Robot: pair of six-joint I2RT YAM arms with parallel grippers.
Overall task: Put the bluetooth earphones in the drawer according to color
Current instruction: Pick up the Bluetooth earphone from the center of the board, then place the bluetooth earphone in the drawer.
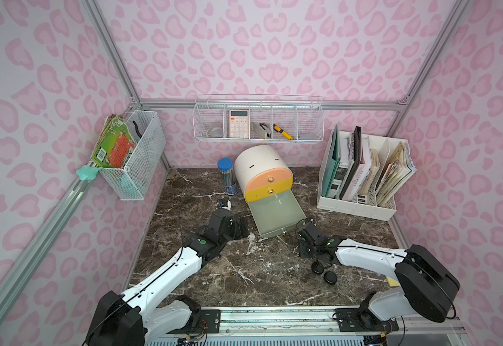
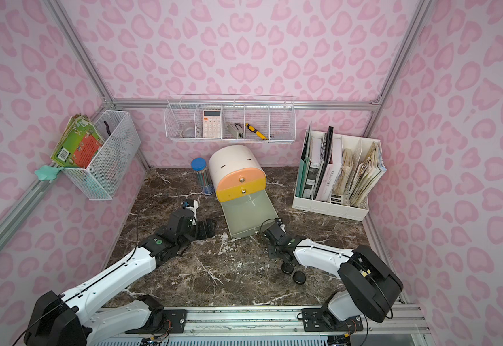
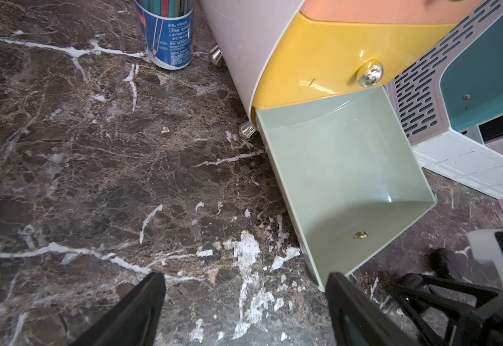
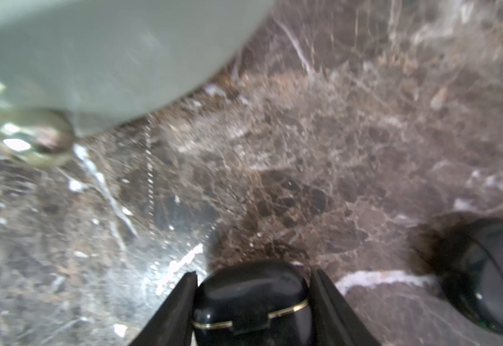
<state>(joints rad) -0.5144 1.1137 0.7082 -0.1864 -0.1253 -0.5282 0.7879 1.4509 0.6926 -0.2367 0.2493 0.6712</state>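
Note:
The drawer cabinet [image 1: 256, 167] is a white barrel at the back middle. Its peach and yellow drawers are closed. The grey-green bottom drawer [image 1: 277, 212] [image 3: 343, 167] is pulled out and empty. My right gripper [image 1: 317, 263] [image 4: 255, 271] is low over the table in front of that drawer's knob [image 4: 33, 136]. It is shut on a black earphone case [image 4: 250, 302] [image 1: 316, 267] with a gold seam, and both fingers touch its sides. A second black case [image 1: 331, 277] [image 4: 489, 275] lies just beside it. My left gripper [image 1: 238, 227] [image 3: 245, 275] is open with nothing in it, left of the open drawer.
A blue-lidded pencil tube [image 1: 226, 176] stands left of the cabinet. A white file rack [image 1: 361, 173] full of folders stands at the back right. A wire shelf [image 1: 259, 122] hangs on the back wall. A mesh basket [image 1: 133, 155] hangs on the left wall.

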